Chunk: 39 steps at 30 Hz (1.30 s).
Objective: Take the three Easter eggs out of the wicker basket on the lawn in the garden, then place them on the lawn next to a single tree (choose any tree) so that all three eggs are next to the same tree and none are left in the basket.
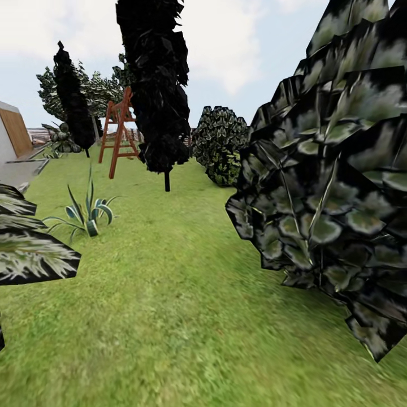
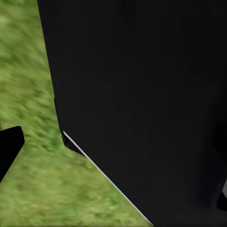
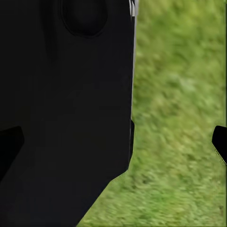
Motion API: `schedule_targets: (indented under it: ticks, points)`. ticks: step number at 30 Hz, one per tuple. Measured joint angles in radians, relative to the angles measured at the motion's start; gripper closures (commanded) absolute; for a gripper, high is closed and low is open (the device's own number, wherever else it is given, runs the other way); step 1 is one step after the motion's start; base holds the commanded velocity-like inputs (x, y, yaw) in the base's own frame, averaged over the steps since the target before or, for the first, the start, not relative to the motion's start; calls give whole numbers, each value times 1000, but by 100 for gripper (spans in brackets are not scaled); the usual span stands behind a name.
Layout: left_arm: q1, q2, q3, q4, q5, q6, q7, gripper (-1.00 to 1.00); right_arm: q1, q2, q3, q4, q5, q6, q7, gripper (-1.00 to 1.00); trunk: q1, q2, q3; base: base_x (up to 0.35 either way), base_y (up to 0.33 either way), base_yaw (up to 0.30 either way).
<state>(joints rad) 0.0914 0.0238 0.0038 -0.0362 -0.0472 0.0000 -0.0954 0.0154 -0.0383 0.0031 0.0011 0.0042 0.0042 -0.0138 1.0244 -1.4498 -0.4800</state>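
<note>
Lawn (image 1: 169, 294) stretches ahead between a dark columnar tree (image 1: 155, 85) and a large leafy bush (image 1: 333, 181) — tool state on either arm: cannot tell, wrist views mostly dark.

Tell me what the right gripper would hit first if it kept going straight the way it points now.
Probably the lawn: grass lies between the fingertips of the right gripper. A black robot part sits close alongside; depth is unclear.
</note>
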Motion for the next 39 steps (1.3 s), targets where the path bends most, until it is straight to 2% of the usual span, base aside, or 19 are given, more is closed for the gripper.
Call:
schedule_targets:
  ticks: [5, 18, 39]
  points:
    - [0, 0, 0, 0, 0, 0, 0, -100, 0, 0, -3, 1, -3, 0, 1, -100, 0, 0, 0, 315, 0, 22]
    - [0, 1, 0, 0, 0, 0, 0, -100, 0, -6, -1, 2, 3, 0, 1, -100, 0, 0, 0, 310, 0, 198]
    - [0, 1, 0, 0, 0, 0, 0, -100, 0, -7, 0, 2, 1, 0, 0, -100, 0, 0, 0, 310, 0, 15]
